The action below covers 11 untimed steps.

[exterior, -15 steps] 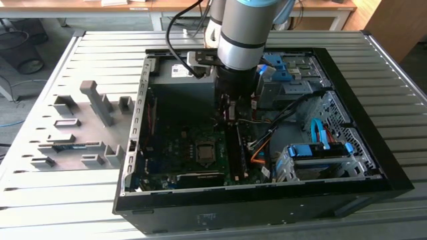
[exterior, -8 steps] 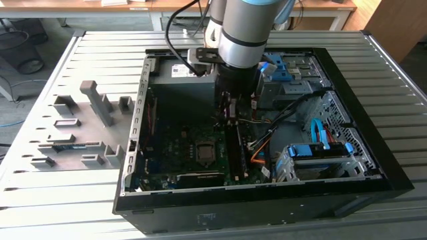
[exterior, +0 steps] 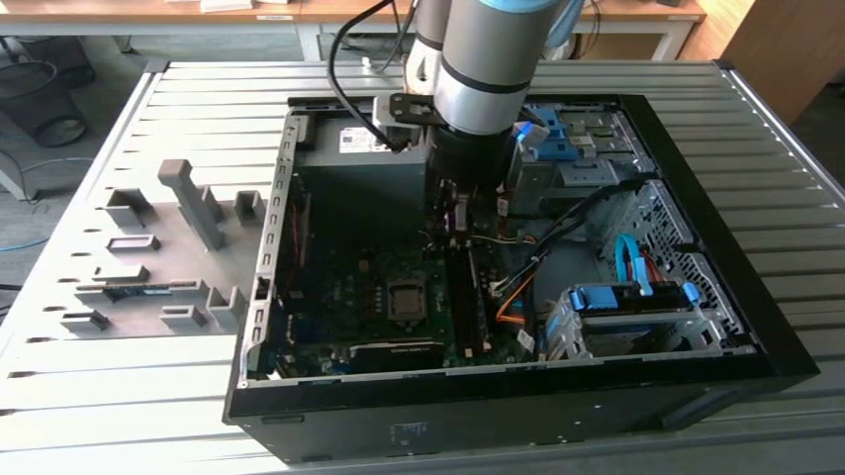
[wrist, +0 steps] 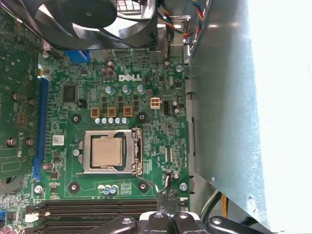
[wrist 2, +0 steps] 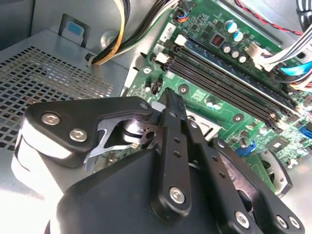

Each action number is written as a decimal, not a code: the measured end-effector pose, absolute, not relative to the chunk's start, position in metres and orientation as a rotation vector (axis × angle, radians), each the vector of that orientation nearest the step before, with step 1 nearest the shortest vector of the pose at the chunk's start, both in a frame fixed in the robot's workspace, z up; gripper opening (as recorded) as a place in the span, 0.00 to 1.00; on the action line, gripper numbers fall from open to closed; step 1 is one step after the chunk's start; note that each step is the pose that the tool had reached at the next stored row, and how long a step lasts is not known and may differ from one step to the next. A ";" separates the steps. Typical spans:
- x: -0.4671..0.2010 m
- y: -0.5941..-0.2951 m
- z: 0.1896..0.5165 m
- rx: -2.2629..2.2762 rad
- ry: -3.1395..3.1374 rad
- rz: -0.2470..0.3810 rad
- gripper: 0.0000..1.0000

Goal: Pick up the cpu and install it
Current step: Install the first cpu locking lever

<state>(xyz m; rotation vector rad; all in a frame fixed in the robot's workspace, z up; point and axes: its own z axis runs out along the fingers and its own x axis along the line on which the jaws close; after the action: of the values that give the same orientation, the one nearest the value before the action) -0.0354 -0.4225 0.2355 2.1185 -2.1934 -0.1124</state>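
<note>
The cpu [wrist: 106, 151], a small square chip with a silver-grey top, lies flat in its socket on the green motherboard [wrist: 146, 97], framed by the metal socket bracket [wrist: 137, 152]. In the exterior view the cpu [exterior: 402, 296] sits in the middle of the board inside the open computer case [exterior: 687, 247]. My gripper [wrist: 168, 196] hangs above the board beside the socket, near the memory slots, apart from the chip. In the second wrist view its black fingers [wrist 2: 171, 126] lie together, so the gripper [wrist 2: 170, 95] is shut with nothing in it.
A black fan [wrist: 97, 19] stands past the socket. Black memory slots [wrist 2: 229, 87] and bundled cables [wrist 2: 117, 44] run close to the fingers. A grey box [exterior: 363, 163] and a blue drive cage [exterior: 627, 307] crowd the case. A grey fixture [exterior: 145, 267] lies at the exterior view's left.
</note>
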 end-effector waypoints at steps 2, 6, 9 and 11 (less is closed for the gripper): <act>-0.036 -0.421 0.236 2.118 -2.194 -0.112 0.10; -0.035 -0.419 0.237 2.119 -2.194 -0.113 0.10; -0.037 -0.419 0.237 2.120 -2.195 -0.116 0.10; -0.042 -0.419 0.237 2.125 -2.199 -0.122 0.10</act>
<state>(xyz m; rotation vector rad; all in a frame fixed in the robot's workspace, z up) -0.0416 -0.4187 0.2367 2.1246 -2.1986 -0.1219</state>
